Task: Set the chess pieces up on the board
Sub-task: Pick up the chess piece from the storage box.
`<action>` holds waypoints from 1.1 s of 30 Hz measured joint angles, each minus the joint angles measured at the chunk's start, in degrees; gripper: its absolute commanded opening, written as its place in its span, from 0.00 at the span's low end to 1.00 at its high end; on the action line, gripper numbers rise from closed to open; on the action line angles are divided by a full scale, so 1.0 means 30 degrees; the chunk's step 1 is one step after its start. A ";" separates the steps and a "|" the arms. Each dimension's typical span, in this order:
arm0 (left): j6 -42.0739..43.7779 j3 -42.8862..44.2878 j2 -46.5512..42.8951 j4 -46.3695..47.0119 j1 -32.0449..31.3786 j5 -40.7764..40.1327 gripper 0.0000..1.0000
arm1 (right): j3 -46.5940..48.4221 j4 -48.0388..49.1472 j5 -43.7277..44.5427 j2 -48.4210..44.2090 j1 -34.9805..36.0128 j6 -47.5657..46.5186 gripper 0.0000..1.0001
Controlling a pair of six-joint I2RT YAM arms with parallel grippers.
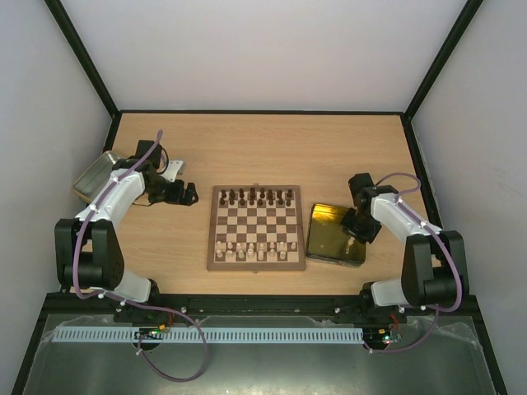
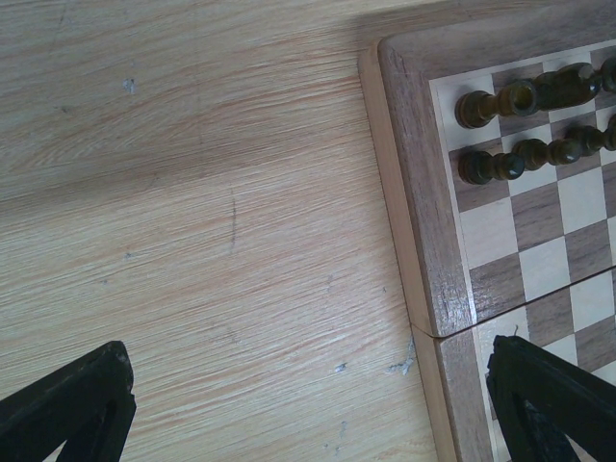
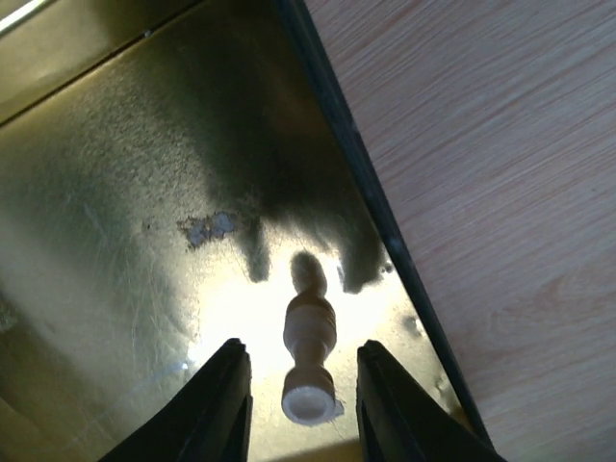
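Your right hand [image 3: 300, 348], fingers [image 3: 226, 409] half-spread and touching nothing, straddles a pale chess piece [image 3: 310, 332] standing upright between them in the tray [image 3: 96, 192].

Top: high behind arm bases, facing down, whole table [image 1: 263, 140]. Left wrist: close, downward past left fingers [image 2: 72, 409]; board [image 2: 419, 192] corner beyond them, shared with top. Right wrist: closest, tray [image 3: 96, 192] floor beyond right fingers [image 3: 217, 409].

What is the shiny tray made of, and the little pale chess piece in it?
The tray looks like metal, gold-tinted and shiny: it mirrors light and shows fine scratches. The pale chess piece looks like turned wood with a smooth matte cream finish, though plastic can't be ruled out.
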 measured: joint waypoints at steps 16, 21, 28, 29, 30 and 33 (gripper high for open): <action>0.0000 0.0000 0.0000 0.0007 0.0000 -0.0066 1.00 | -0.0291 0.0765 0.0175 0.0590 -0.0036 -0.0175 0.03; 0.0000 0.0000 0.0007 0.0007 0.0000 -0.0066 0.99 | -0.0080 0.0066 0.0474 -0.0328 -0.0036 -0.0546 0.02; 0.0000 0.0000 0.0138 0.0000 -0.0015 -0.0066 0.99 | 0.0925 -0.1217 0.0546 -0.1719 0.0867 -0.0809 0.02; 0.0000 0.0000 0.0146 0.0007 -0.0015 -0.0066 0.99 | 0.1188 -0.1552 0.0583 -0.1770 0.1435 -0.0801 0.02; 0.0000 0.0000 0.0146 0.0007 -0.0022 -0.0066 1.00 | 0.1311 -0.1654 0.0517 -0.1807 0.2069 -0.0801 0.02; 0.0000 0.0000 0.0146 0.0000 -0.0087 -0.0080 0.99 | 0.2208 -0.2382 0.0474 -0.1763 0.4320 -0.0772 0.02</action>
